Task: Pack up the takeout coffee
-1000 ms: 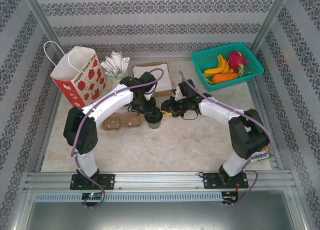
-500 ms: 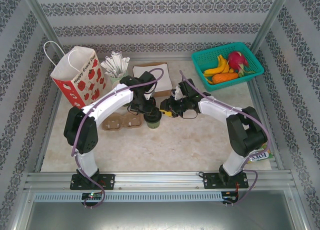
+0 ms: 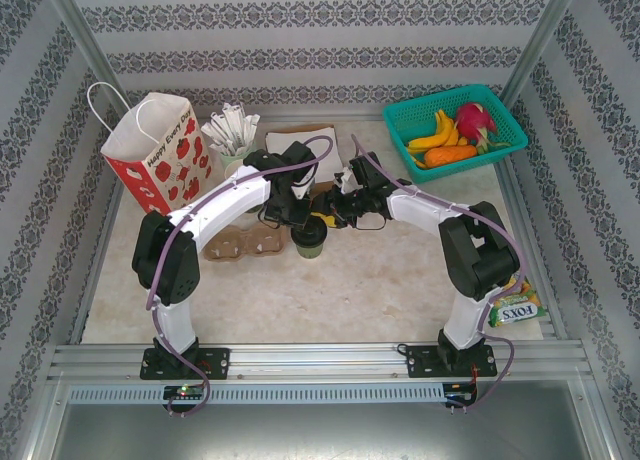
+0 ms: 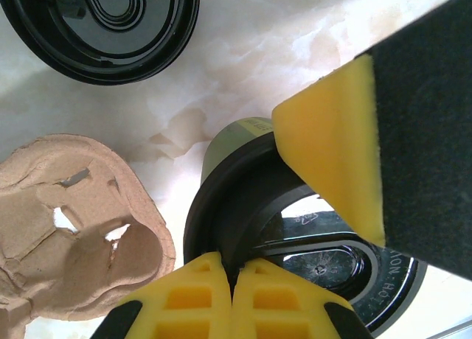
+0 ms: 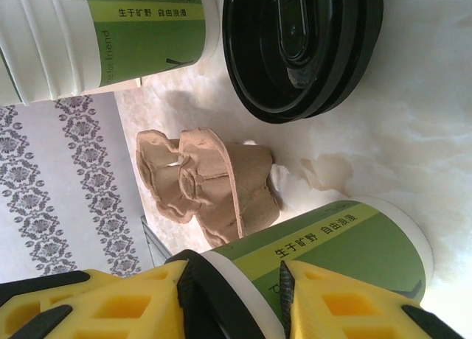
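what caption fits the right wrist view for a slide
Right gripper reaches for the takeout coffee, beside the cardboard carrier and stacked black lids.

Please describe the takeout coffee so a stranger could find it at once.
Find the red-flowered paper bag at the far left; the brown cup carrier lies nearer, to its right. The takeout coffee stands just right of the carrier: a small green cup that, unlike the stacked cups, wears a black lid.

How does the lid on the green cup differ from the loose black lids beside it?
The fitted lid is single and caps the green cup, which the right gripper reaches for. The loose lids lie stacked on the table, untouched. Both are round black plastic.
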You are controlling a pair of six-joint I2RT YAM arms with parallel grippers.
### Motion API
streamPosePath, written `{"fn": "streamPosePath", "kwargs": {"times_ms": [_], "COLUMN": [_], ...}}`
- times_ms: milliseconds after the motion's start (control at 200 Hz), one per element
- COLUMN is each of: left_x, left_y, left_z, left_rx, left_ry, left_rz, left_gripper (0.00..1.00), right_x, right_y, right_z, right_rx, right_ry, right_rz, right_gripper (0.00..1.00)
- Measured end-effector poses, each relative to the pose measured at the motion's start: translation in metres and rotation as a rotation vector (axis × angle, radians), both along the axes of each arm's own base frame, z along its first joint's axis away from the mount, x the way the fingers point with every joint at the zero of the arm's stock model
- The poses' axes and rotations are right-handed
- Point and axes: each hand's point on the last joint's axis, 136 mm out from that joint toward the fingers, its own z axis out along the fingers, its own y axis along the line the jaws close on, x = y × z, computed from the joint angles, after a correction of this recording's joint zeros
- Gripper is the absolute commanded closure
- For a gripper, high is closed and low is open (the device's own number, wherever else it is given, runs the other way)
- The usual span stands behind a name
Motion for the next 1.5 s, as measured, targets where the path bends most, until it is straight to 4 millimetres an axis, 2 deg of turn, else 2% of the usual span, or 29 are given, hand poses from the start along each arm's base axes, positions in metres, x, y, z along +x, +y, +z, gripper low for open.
{"fn": "streamPosePath", "kwargs": {"times_ms": [185, 375, 610, 869, 1104, 1299, 1499], "left_x": [-0.001, 0.0, 0.0, -0.001, -0.003, -0.003, -0.002], "left_y": [0.0, 0.0, 0.001, 0.002, 0.0, -0.001, -0.001], "left_z": [-0.003, -0.002, -0.001, -0.001, -0.001, -0.001, -0.001], "left_rx": [-0.006, -0.011, -0.008, -0.005, -0.006, -0.007, -0.009], "left_ry": [-0.009, -0.015, -0.015, -0.011, -0.008, -0.007, -0.004], "left_rz": [0.001, 0.009, 0.014, 0.02, 0.018, 0.021, 0.049], "left_gripper": [1.0, 1.0, 1.0, 1.0, 1.0, 1.0, 1.0], "right_x": [0.0, 0.002, 0.008, 0.007, 0.008, 0.006, -0.014], "right_y": [0.002, 0.004, 0.021, 0.021, 0.022, 0.013, -0.017], "right_z": [-0.005, -0.001, -0.004, -0.009, -0.012, -0.004, 0.025], "right_rx": [0.031, 0.039, 0.038, 0.04, 0.066, 0.018, -0.038], "right_ry": [-0.055, -0.077, -0.053, -0.062, -0.113, -0.138, -0.243], "right_rz": [0.02, 0.034, 0.071, 0.07, 0.072, 0.055, 0.019], "right_gripper": [0.65, 0.62, 0.59, 0.66, 0.66, 0.58, 0.41]}}
